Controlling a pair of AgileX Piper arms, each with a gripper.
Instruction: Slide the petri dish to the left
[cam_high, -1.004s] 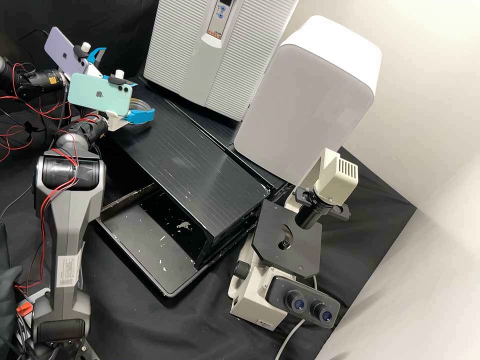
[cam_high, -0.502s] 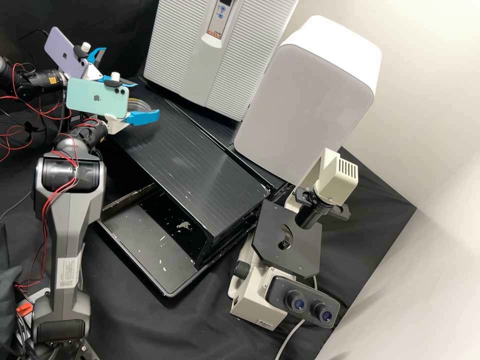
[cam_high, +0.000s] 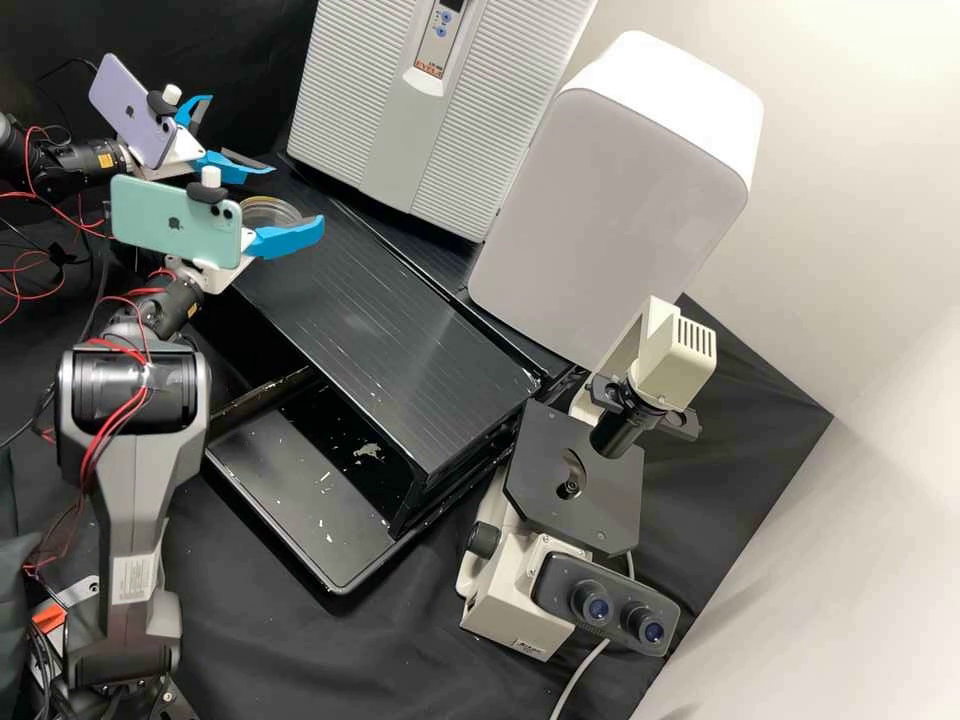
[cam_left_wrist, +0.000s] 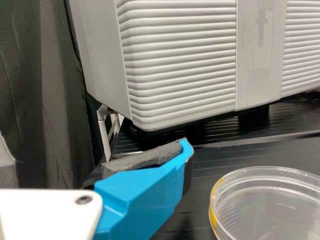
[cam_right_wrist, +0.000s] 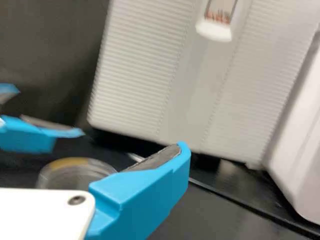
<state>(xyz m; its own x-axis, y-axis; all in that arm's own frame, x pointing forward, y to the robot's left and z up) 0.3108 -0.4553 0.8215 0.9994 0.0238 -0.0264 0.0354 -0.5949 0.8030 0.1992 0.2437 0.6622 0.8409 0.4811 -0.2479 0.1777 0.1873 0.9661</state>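
Jaws of left gripper (cam_high: 238, 135) spread; petri dish (cam_left_wrist: 270, 205) partly cut off

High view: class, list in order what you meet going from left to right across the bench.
Grey arm → petri dish → ribbed cabinet → microscope eyepieces

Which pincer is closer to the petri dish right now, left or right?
Right, it seems. The right pincer is right beside the near edge of the petri dish. The left pincer is a little beyond the dish's far side, toward the ribbed white machine.
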